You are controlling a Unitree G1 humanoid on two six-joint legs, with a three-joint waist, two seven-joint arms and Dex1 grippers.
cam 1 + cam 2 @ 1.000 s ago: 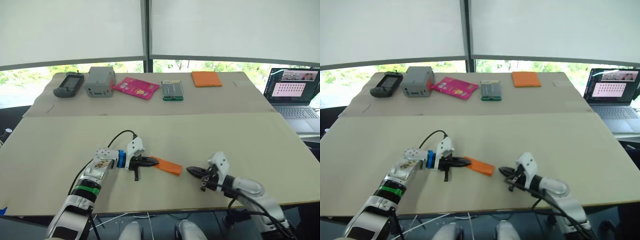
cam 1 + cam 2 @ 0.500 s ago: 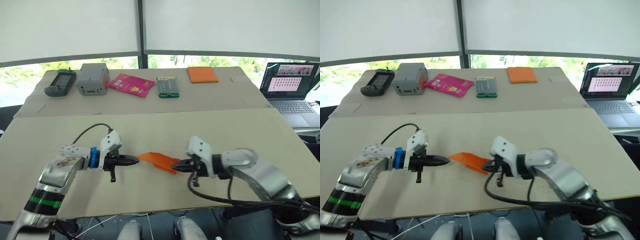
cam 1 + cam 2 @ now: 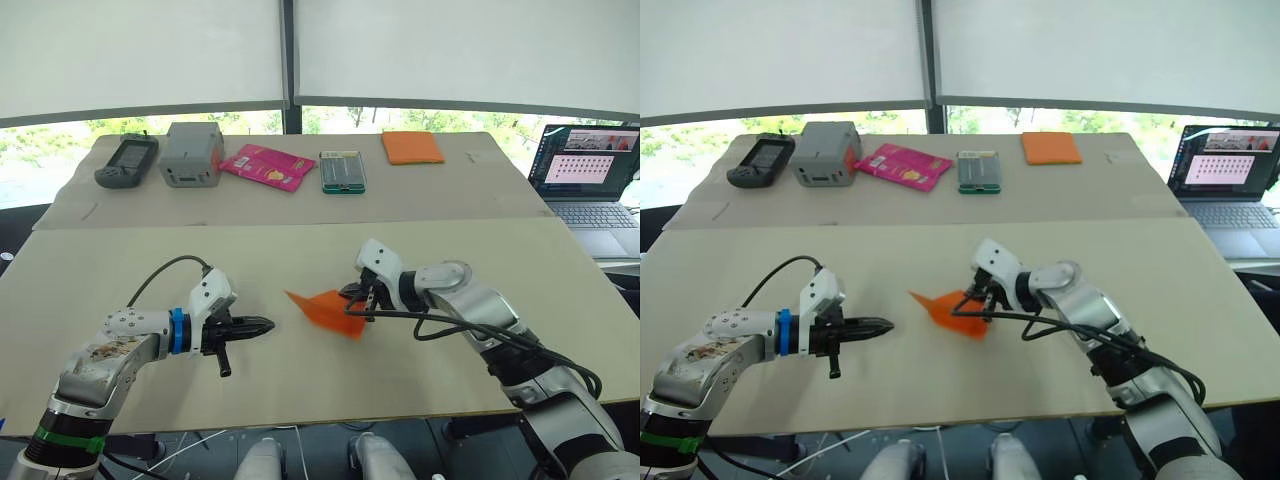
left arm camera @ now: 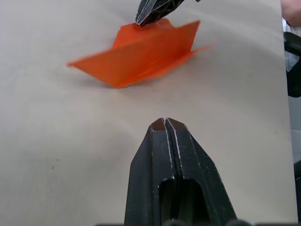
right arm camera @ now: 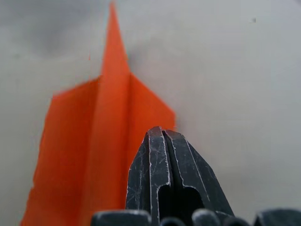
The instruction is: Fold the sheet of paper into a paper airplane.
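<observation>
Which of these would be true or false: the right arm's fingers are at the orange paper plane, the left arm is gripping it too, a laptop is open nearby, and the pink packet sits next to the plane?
1. The right gripper has its fingers at the paper airplane. True.
2. The left gripper is gripping the plane too. False: its fingers are closed on nothing, apart from the plane.
3. An open laptop stands at the robot's right. True.
4. The pink packet lies beside the plane. False: it lies on the far table, between a grey box and a green-edged case.
</observation>
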